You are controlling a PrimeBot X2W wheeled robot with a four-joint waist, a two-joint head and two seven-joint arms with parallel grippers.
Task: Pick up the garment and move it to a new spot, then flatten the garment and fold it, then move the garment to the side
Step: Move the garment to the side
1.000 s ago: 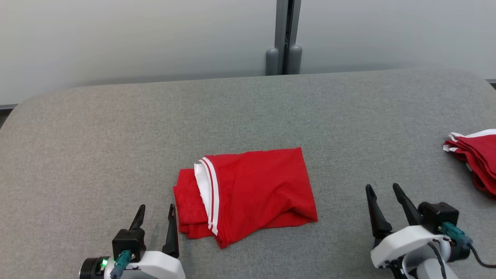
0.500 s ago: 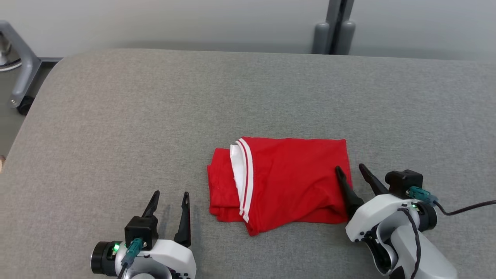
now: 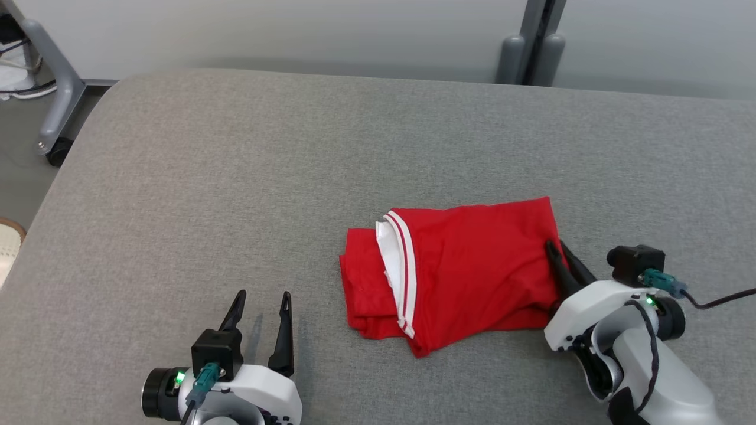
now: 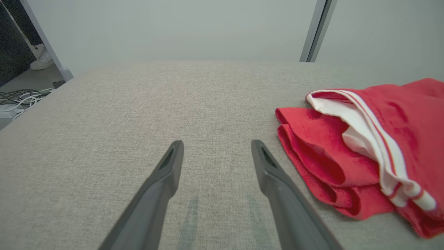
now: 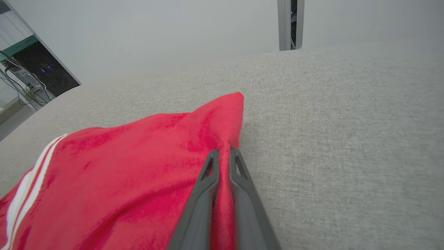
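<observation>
The red garment (image 3: 466, 265) lies folded on the grey padded table (image 3: 266, 165), right of centre and toward the near edge in the head view. Its white band with 2 red stripes (image 3: 401, 265) runs across the left part, and a smaller folded flap sticks out past that band to the left. The fabric is rumpled, with a pointed corner hanging toward the near edge.

The right gripper (image 3: 556, 245) sits at the garment's right edge. In the right wrist view its 2 dark fingers stand almost together, with a ridge of red cloth (image 5: 138, 166) pinched between them at the tips (image 5: 224, 151). The cloth rises into a small peak just beyond the grip. It probably holds more than 1 layer, but the fold hides how many. A black cable (image 3: 720, 300) trails off the right wrist.

The left gripper (image 3: 263, 294) rests low over the table, near the garment's left side but apart from it. Its fingers are spread wide with nothing between them, as the left wrist view shows (image 4: 216, 142), and the garment's folded edge (image 4: 347, 146) lies just to their right.

A grey post (image 3: 534, 53) stands behind the table's far edge, and a wheeled frame leg (image 3: 56, 88) stands on the floor at the far left.
</observation>
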